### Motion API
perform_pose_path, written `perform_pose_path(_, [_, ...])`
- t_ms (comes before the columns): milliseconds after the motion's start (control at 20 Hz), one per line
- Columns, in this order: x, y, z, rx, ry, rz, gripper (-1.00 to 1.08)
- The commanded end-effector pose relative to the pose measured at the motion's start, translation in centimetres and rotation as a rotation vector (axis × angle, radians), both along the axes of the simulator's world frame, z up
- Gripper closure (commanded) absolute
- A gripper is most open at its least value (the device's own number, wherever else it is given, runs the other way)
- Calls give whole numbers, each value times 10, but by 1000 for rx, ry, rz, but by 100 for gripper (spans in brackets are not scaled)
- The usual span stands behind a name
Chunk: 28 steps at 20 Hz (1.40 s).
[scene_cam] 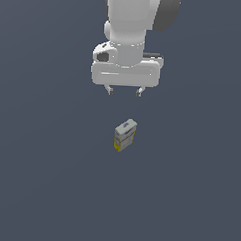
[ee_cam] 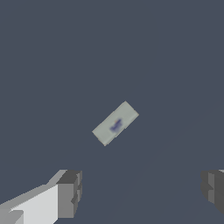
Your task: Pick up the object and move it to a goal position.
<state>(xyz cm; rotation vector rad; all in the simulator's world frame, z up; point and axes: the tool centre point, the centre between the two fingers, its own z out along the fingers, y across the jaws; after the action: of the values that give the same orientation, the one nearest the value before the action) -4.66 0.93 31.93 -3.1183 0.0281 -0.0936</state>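
We see the white arm [scene_cam: 135, 23] filling the top centre of the exterior view, its gripper [scene_cam: 124, 91] pointing down with fingers spread apart, holding nothing. Below it, near the frame's centre, the object [scene_cam: 125, 135] stands alone on the dark grey floor [scene_cam: 39, 178], well apart from the fingertips [ee_cam: 70, 192].

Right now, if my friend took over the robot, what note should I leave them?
Gripper: jaws open, holding nothing, hanging above the floor.
Box: standing alone on the floor, just ahead of the gripper, turned at an angle to the jaws in the wrist view.
Done: nothing yet; the box is not touched.
Left: line the jaws up with the box, go down, grab it, lift it and carry it to the goal. No goal mark shows.
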Motion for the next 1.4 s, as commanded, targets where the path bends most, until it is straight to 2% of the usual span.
perform_pose_path(0, [1,1,-4,2,3,-29,-92])
perform_pose_path(350, [8,3,-22,10,16,-156,-92])
perform_pose_path(1350, [26,11,-93,13,58,-652,-92])
